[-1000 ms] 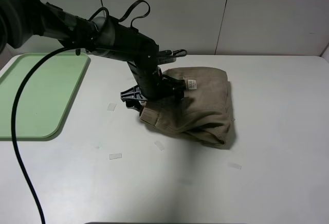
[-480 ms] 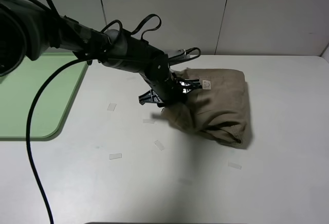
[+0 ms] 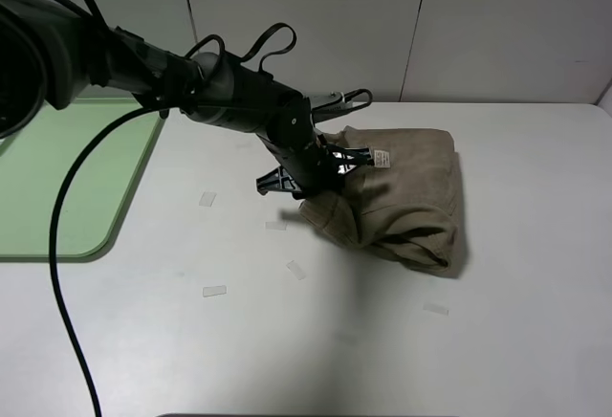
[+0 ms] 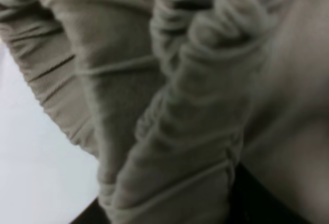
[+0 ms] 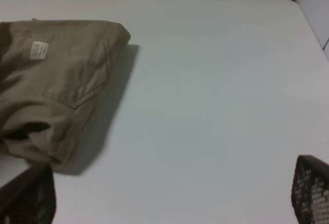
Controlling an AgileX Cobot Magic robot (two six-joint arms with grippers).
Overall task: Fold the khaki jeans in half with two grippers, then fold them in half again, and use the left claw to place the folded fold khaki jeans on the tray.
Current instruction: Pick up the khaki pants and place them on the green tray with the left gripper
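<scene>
Exterior high view: left gripper pinches the gathered waistband of the soft, limp khaki jeans, bundled centre-frame on the surface; right wrist view: right gripper's fingers stand spread.

Count from the high view: 1 pair of khaki jeans, folded into one bundle, with 1 white label showing. 1 tray, pale green. 1 worktop. 1 black arm in that view, with 1 gripper and 1 black cable. About 6 small clear tape scraps scattered on the worktop. The right wrist view shows 2 fingertips of a second gripper.
</scene>
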